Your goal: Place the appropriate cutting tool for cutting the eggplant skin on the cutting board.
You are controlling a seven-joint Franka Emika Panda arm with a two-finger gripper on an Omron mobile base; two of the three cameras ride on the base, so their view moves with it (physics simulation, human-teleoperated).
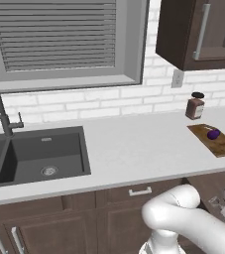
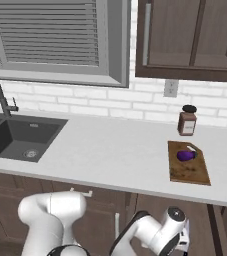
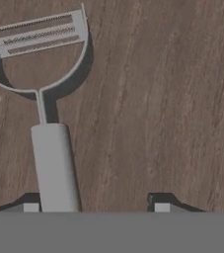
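Note:
A peeler with a pale grey handle and a Y-shaped metal head lies flat on a dark brown wood-grain surface, seen close up in the hand view. My gripper is open just above it. The handle runs down between the two fingertips, close to the left fingertip and well apart from the other. The small glossy purple eggplant rests on the far part of the cutting board, at the right of the white counter. My arm reaches low, below the counter's front edge.
A brown jar with a black lid stands against the wall behind the board. A dark sink with a faucet lies at the left. Cabinets hang above the board.

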